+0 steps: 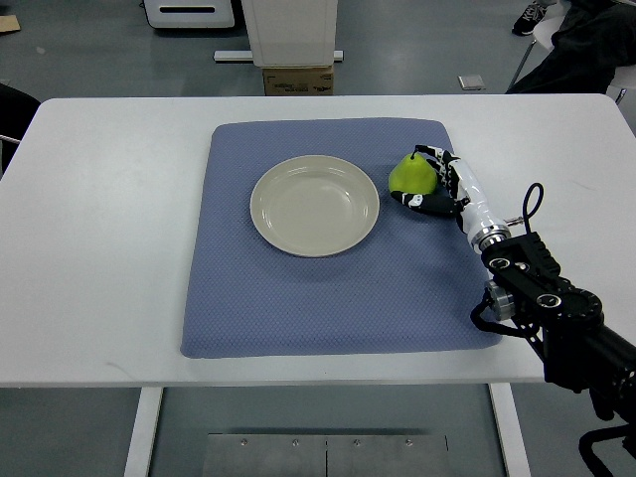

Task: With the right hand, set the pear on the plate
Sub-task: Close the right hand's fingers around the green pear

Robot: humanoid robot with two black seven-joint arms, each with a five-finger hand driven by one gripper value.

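1. Green pear [411,175] shows against the blue mat [298,308], just right of the plate [314,206], close to the rim but not on it.
2. My right hand [437,184] comes in from the lower right, and its fingers [433,153] curl around the pear's far and near sides. Looks like a grasp not yet closed, with the palm under or against the fruit.
3. I can't tell if the pear is lifted off the mat or resting on it; from this steep angle it reads as low either way.
4. Left arm isn't showing anywhere.
5. Plate is empty, cream-coloured, centred on the mat on the white table [99,248].
6. Progress, my call: reach done, grasp still to be closed. Left to do: close the grip, whatever lift remains, short carry leftward over the rim, set down in the plate's well, let go.
7. So roughly a third in; placement hasn't happened.
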